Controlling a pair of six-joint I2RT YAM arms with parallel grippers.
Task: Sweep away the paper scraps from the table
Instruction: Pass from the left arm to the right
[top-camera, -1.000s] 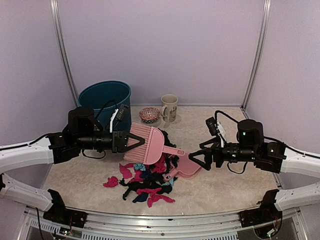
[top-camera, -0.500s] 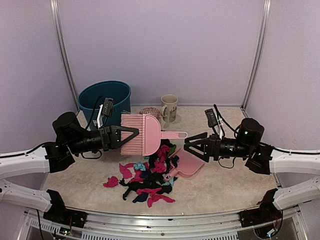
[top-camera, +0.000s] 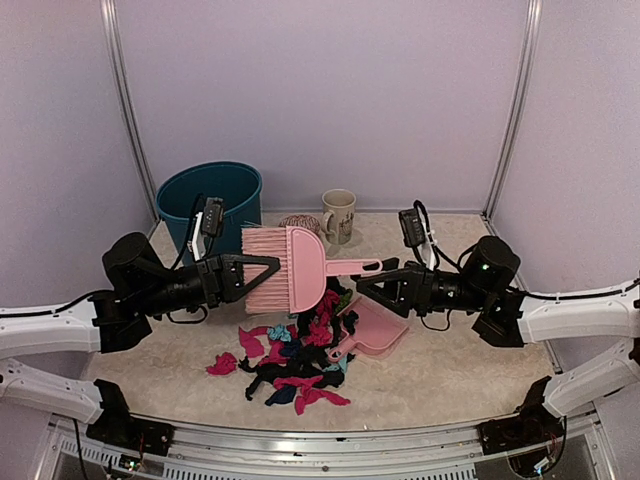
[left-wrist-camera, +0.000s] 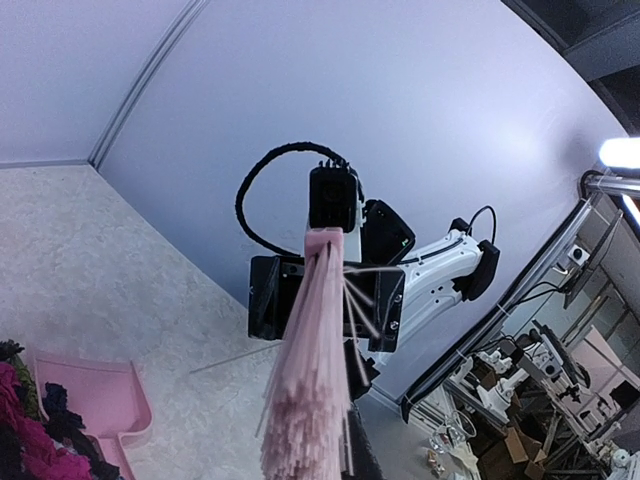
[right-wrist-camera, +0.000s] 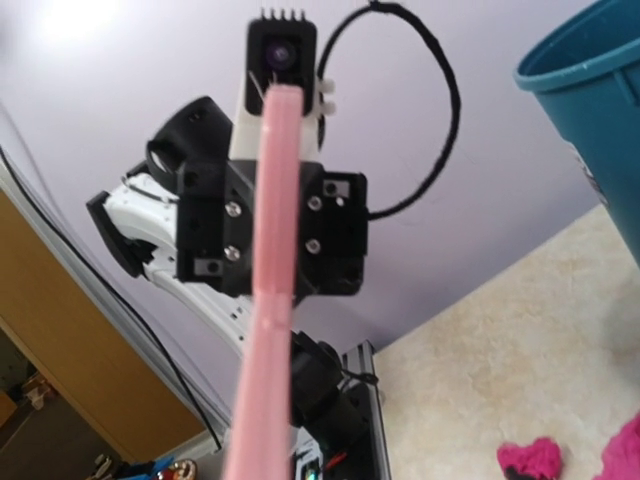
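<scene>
Left arm stretches in low from the left, forearm nearly level, its end effector (top-camera: 262, 276) clamped tight on the bristle end of the pink brush (top-camera: 303, 268), which hangs in the air with its handle pointing right. Right arm mirrors it from the opposite side, wrist level, end effector (top-camera: 368, 278) with fingers apart around the handle tip; whether the pads touch the handle is hard to say from here. Below the brush, the paper scraps (top-camera: 295, 375) lie heaped on the worktop (top-camera: 450, 372), right against the pink dustpan (top-camera: 376, 330).
</scene>
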